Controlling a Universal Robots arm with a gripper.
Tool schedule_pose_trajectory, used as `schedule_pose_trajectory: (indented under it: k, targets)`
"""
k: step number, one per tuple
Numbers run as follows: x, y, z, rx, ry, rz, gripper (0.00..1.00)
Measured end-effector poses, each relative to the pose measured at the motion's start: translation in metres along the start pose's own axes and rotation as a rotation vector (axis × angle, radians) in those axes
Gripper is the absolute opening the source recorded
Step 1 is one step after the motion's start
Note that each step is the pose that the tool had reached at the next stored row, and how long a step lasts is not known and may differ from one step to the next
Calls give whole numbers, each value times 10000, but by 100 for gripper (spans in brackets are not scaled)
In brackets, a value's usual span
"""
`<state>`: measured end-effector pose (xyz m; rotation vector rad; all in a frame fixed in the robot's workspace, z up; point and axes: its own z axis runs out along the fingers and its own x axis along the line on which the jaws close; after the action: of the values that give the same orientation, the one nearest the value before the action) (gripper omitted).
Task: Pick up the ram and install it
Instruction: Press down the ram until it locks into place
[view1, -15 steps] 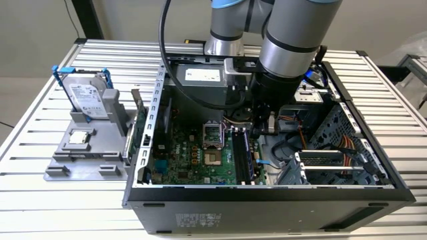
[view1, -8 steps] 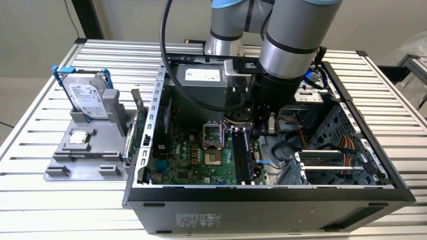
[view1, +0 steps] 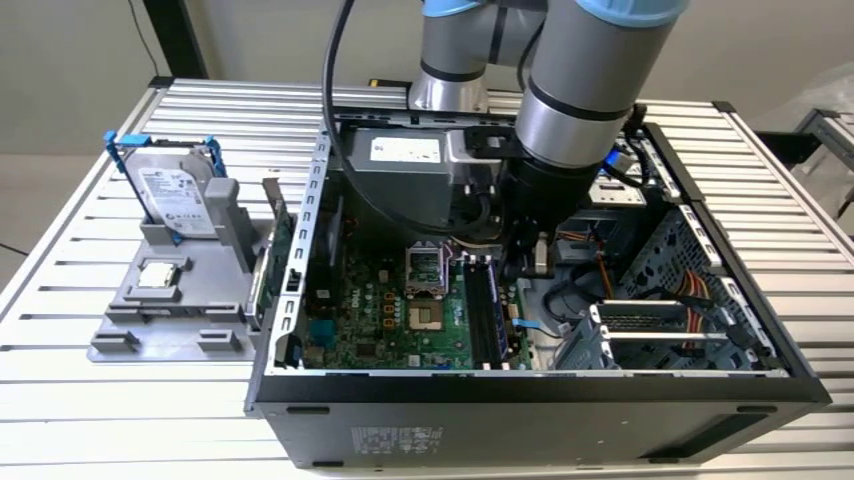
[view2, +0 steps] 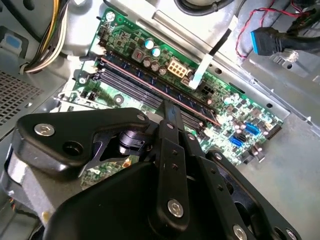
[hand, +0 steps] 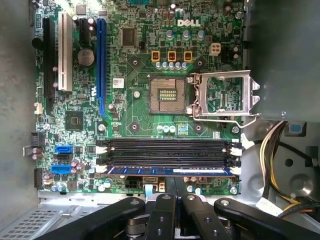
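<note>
Gripper (hand: 172, 187) inside the open computer case (view1: 534, 385), fingers closed on nothing; the ram lies in the memory slot (hand: 167, 171) nearest the fingertips, directly beyond them; empty processor socket (hand: 167, 94) farther beyond.

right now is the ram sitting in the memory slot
Touching. The first wrist view shows the ram lying in the lowest memory slot, with the gripper right at its edge.
</note>
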<state>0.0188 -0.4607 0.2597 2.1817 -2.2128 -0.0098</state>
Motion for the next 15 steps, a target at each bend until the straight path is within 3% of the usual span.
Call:
schedule_pose_trajectory:
  k: [15]
  targets:
    - [-4,-7,197,4,5,-181,0]
